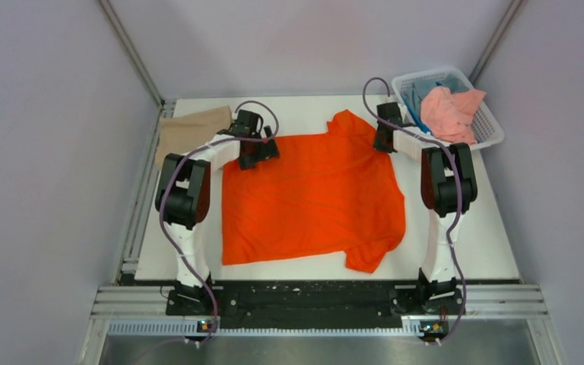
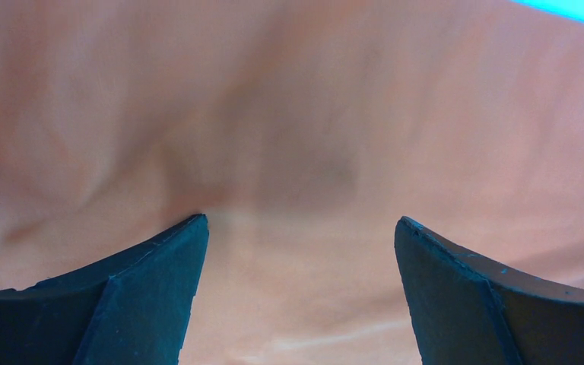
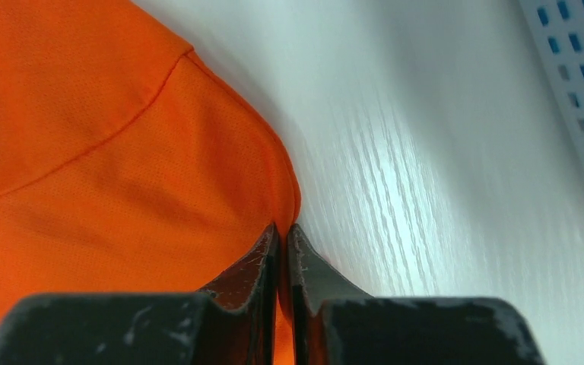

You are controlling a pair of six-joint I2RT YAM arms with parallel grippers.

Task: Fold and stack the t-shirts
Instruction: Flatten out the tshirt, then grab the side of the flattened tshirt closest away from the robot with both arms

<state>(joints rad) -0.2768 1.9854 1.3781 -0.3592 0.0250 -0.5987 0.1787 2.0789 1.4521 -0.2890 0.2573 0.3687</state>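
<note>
A bright orange t-shirt lies spread flat on the white table. My left gripper is open at its far left corner; in the left wrist view the fingers stand wide apart over orange cloth that fills the frame. My right gripper is shut on the shirt's far right edge; the right wrist view shows orange cloth pinched between the fingertips. A tan-beige t-shirt lies at the far left. A salmon-pink shirt and a blue one sit in the basket.
A white lattice basket stands at the far right corner, just beyond my right gripper; its wall shows in the right wrist view. Grey walls enclose the table on three sides. A black rail runs along the near edge.
</note>
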